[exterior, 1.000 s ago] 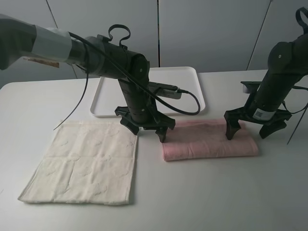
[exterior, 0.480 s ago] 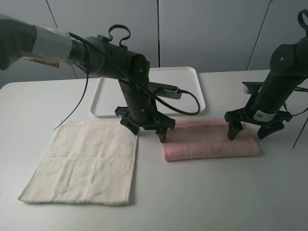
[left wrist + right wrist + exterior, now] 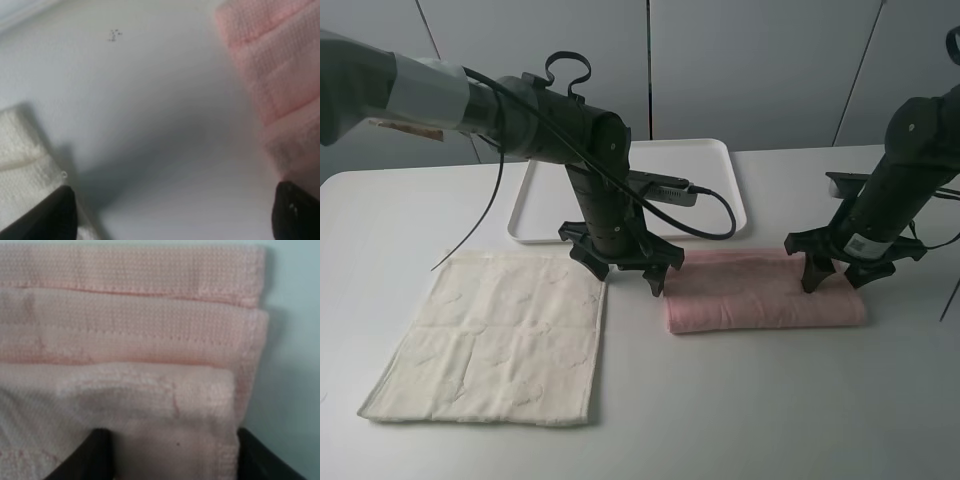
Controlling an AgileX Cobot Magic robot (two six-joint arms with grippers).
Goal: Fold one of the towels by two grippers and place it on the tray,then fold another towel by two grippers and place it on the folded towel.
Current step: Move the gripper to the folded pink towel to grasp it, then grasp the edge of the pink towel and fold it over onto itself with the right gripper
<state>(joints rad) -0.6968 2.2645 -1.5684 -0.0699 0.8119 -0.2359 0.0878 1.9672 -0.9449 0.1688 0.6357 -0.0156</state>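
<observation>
The pink towel (image 3: 760,300) lies folded into a long strip on the table, right of centre. The cream towel (image 3: 500,335) lies flat at the left. My left gripper (image 3: 623,272) is open, low over the table in the gap between the two towels; the left wrist view shows the pink towel's end (image 3: 270,75) by one finger and the cream towel's corner (image 3: 20,160) by the other. My right gripper (image 3: 838,276) is partly open, fingertips down on the pink towel's right end, which lies between the fingers (image 3: 165,410). The white tray (image 3: 550,225) is empty.
The tray sits at the back behind the left arm. A black cable (image 3: 715,215) hangs from the left arm across the tray's front right corner. Bare table lies in front of both towels.
My right gripper has narrowed its jaws and shifted slightly right on the pink towel's end. The pink towel has slid a little to the right. The left arm has not moved.
</observation>
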